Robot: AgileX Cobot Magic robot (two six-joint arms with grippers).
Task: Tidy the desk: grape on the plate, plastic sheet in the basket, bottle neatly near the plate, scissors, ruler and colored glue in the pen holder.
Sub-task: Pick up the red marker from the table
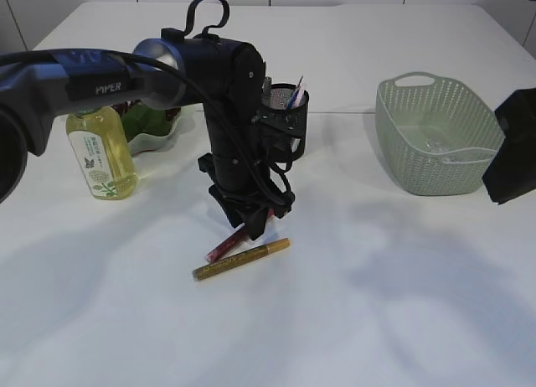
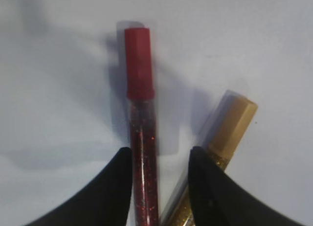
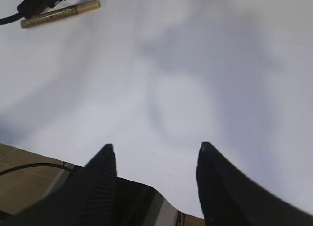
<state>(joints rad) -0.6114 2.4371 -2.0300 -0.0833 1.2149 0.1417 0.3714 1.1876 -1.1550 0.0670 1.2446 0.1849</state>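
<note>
A red glitter glue pen (image 1: 224, 246) and a gold glitter glue pen (image 1: 243, 259) lie side by side on the white table. My left gripper (image 1: 253, 226) points down at the upper end of the red pen. In the left wrist view the open jaws (image 2: 160, 160) straddle the red pen (image 2: 141, 84), which lies against the left finger. The gold pen (image 2: 234, 125) runs under the right finger. My right gripper (image 3: 155, 150) is open and empty, held at the right edge (image 1: 512, 148). The black mesh pen holder (image 1: 289, 123) stands behind the left arm.
A yellow bottle (image 1: 102, 157) stands at the left, in front of a green plate (image 1: 151, 137) with grapes. A green basket (image 1: 435, 144) with a clear sheet inside stands at the right. The gold pen also shows in the right wrist view (image 3: 58, 14).
</note>
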